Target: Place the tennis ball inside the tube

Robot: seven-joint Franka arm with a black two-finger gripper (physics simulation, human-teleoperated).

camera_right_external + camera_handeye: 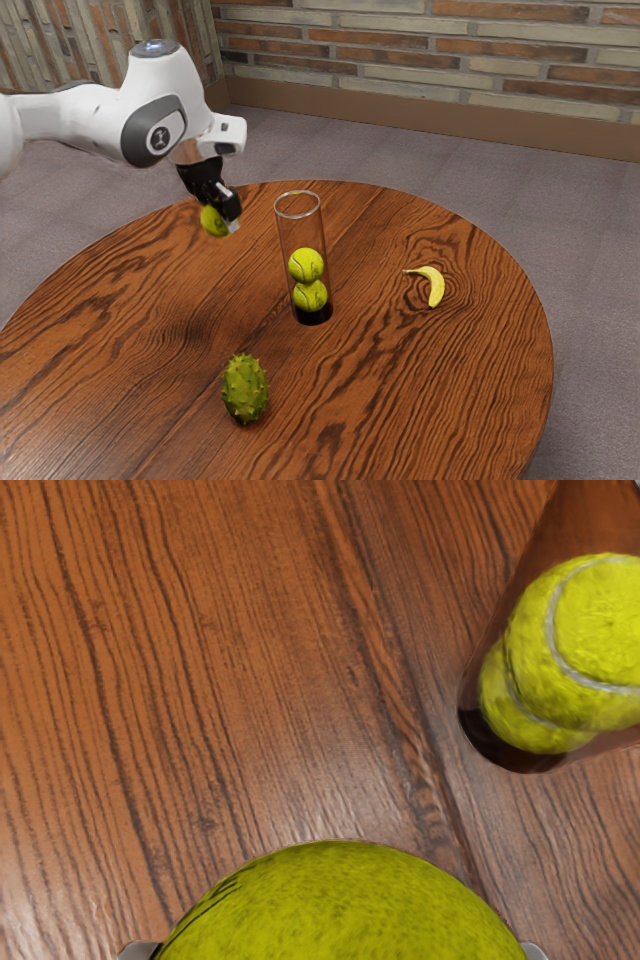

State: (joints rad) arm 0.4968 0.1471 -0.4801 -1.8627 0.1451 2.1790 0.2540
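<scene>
No words, numbers or brand names can be read. A small dark emblem [161,138] is borne on a pale round disc, set within the dark joint cover of the white robot arm [160,90]; no lettering can be made out in it. Short dark strokes [212,897] are seen on the tennis ball [345,910] in the wrist view; whether they are formed as print cannot be determined.

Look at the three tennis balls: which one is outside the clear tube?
The raised ball, gripped in the hand. The upper ball and the lower ball are stacked inside the tube.
</scene>
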